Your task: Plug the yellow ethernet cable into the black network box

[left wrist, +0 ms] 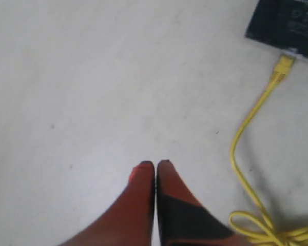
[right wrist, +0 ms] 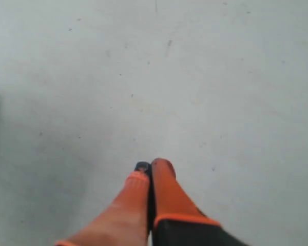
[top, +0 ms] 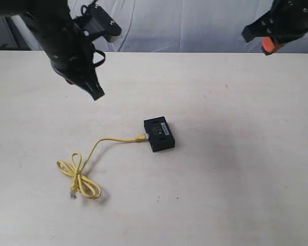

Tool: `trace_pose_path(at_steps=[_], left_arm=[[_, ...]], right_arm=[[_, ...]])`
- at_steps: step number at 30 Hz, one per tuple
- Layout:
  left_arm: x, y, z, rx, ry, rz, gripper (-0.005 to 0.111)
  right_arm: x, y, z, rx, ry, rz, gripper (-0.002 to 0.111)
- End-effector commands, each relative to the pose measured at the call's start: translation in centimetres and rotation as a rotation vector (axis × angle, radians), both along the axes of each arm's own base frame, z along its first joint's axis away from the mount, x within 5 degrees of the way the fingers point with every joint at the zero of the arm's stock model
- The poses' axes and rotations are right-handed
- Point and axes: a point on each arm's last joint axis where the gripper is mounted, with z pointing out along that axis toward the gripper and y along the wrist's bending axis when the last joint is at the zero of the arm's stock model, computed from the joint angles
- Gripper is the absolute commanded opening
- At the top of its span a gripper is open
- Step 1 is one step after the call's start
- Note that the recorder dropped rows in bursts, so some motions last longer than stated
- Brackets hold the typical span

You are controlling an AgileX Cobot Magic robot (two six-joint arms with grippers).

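Exterior view, nearest: yellow ethernet cable lying on tabletop, loose end coiling in loops. Farther: plug sitting against edge of black network box facing coil, looking inserted; full seating not discernible. Farthest: left gripper hovering above tabletop, jaws clenched, gripping nothing; right gripper hanging well apart from box, jaws also clenched, empty. Judging: if checking seat, right should be bracing box while left is nudging plug straight along port, avoiding dragging coil.

Yellow cable, black box, orange fingers.
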Motion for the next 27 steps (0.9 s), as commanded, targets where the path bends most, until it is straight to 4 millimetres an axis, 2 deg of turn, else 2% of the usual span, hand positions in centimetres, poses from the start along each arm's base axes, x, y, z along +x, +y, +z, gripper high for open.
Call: trace_pose_path(at_steps=[1, 5, 9, 15, 18, 27], left_arm=[[-0.8, 2.9, 2.8, 0.001, -0.027, 0.127, 0.0], [-2.0, 5.5, 5.3, -0.057, -0.093, 0.23, 0.0], [-4.0, 7.7, 6.7, -0.111, -0.164, 0.282, 0.0], [-7.6, 9.5, 8.3, -0.221, -0.331, 0.309, 0.0], [-9.4, 10.0, 8.6, -0.275, -0.401, 0.312, 0.0], [-14.4, 11.3, 7.9, -0.389, -0.561, 0.296, 0.0]], right_arm=[[-3.3, -2.0, 1.5, 0.015, -0.052, -0.063, -0.001], [-6.3, -2.2, 2.4, 0.037, -0.141, -0.071, -0.001], [-9.8, -2.6, 3.7, 0.074, -0.276, -0.088, -0.001], [-14.8, -3.1, 5.5, 0.12, -0.452, -0.094, -0.001], [-16.9, -3.2, 6.0, 0.151, -0.544, -0.099, -0.001], [-22.1, -3.8, 6.3, 0.197, -0.739, -0.104, -0.001]])
